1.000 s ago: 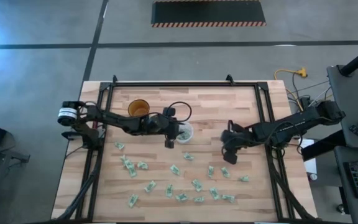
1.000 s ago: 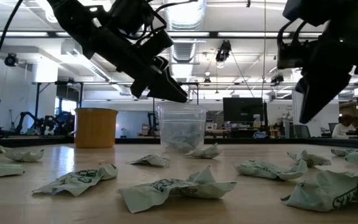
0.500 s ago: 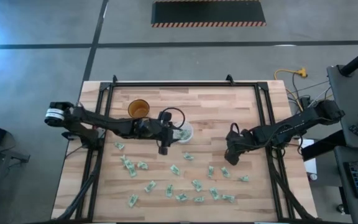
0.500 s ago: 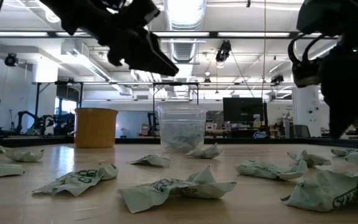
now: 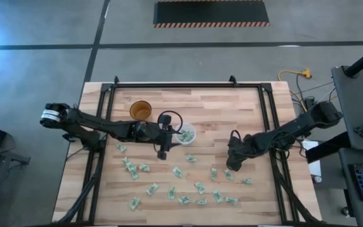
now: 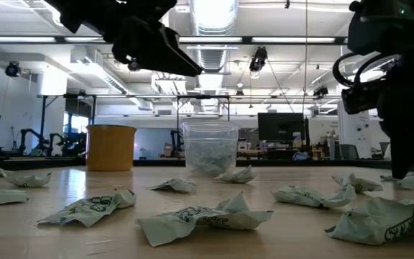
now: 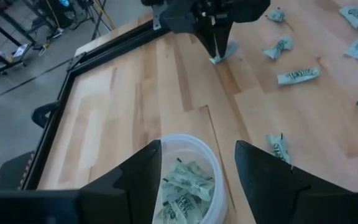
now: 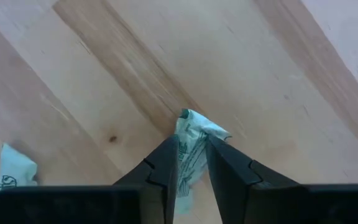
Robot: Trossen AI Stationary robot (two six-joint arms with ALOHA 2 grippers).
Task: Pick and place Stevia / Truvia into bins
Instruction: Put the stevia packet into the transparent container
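Note:
Many pale green and white Stevia sachets (image 5: 178, 171) lie scattered flat over the near half of the wooden table. The translucent cup (image 5: 186, 133) stands upright mid-table with several sachets inside (image 7: 185, 186). My left gripper (image 5: 163, 153) hangs open in the air just near-left of the cup; in its wrist view (image 7: 197, 149) the cup (image 7: 211, 163) shows between its fingers. My right gripper (image 5: 232, 165) is down at the table on the right, slightly open around one sachet (image 8: 191, 149). The low view shows it (image 6: 401, 171) reaching the tabletop. My right gripper has one sachet between its two fingers (image 8: 166, 163), which come from above and point down. The fingertips stand apart on either side of the sachet's middle, and its crumpled end (image 8: 196, 127) sticks out past them. The sachet lies on the table (image 7: 224, 53).
An amber-brown cup (image 5: 140, 111) stands far-left of the translucent one. A black frame rail (image 5: 181, 84) borders the table's far and side edges. Loose sachets (image 6: 205, 216) crowd the near strip; bare wood lies between the cup and my right gripper.
My left gripper has pulled back from over the translucent cup, rising and shifting toward the table's near-left. My right gripper has dropped down and slightly toward the near edge onto a sachet on the table.

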